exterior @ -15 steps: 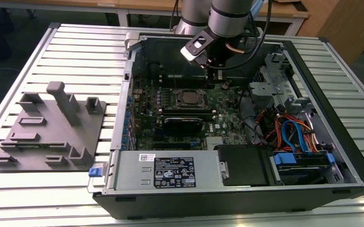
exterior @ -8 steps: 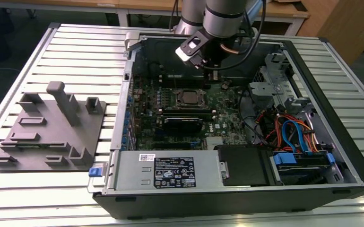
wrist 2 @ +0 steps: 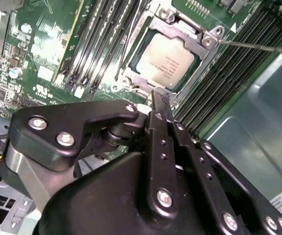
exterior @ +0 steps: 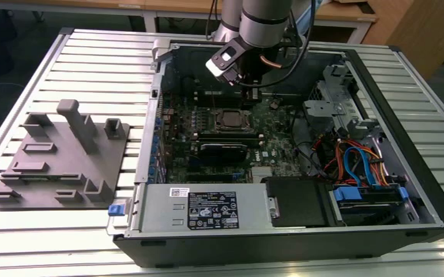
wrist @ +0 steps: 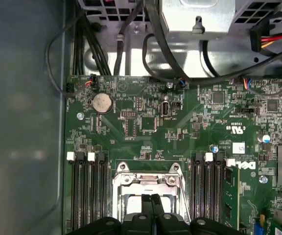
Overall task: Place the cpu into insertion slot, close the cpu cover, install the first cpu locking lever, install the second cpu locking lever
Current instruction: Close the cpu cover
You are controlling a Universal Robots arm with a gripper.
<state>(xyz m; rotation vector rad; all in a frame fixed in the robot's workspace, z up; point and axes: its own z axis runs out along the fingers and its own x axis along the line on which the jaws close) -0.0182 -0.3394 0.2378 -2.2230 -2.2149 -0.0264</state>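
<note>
cpu [wrist 2: 164, 61] silver-grey | cpu cover [wrist 2: 182, 28] silvery | circuit board [wrist: 146, 132] green | end effector [wrist 2: 159, 98] black | cables [exterior: 354, 164] blue, orange

The cpu [wrist 2: 164, 61] has a dull silver-grey metal top, framed by the brighter bare-metal cpu cover [wrist 2: 205, 41]. The circuit board [wrist: 131, 142] is glossy green. The gripper [wrist 2: 160, 98] is satin black (with shiny metal screws). The table [exterior: 91, 57] is ribbed, pale matt metal; the computer case [exterior: 283, 249] is matt black.
</note>
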